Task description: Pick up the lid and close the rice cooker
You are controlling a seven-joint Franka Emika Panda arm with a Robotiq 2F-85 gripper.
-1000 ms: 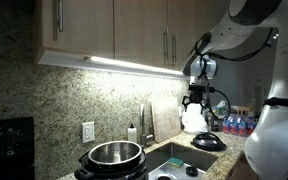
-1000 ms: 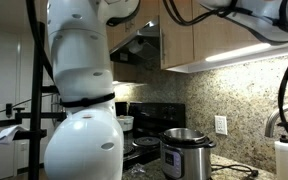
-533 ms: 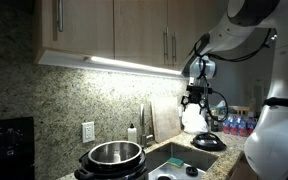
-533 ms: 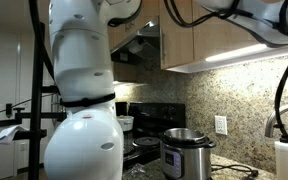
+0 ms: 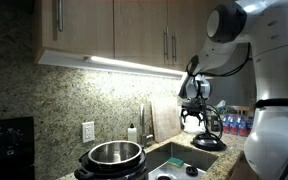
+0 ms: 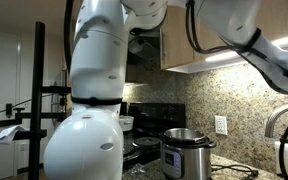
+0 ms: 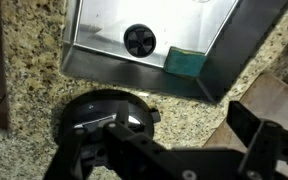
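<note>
Lid (image 7: 89, 108) was seen in the wrist view lying flat on the speckled granite surface (image 7: 24, 90), just beside the corner of the steel sink (image 7: 99, 30), in which a dark drain (image 7: 139, 40) and a green sponge (image 7: 185, 62) were visible. The hand (image 5: 194, 116) was held above the lid with its two fingers spread wide and nothing between them, and no contact with the lid could be made out. Compared with a second ago, the hand had been lowered somewhat in front of the white rounded object (image 5: 188, 122). The arm (image 5: 229, 30) had been swung so that its large white links filled more of both exterior views. The rice cooker (image 5: 111, 160) was left where it had been, well apart from the lid on the far side of the sink, with its shiny inner pot uncovered. The lid had not been shifted.
</note>
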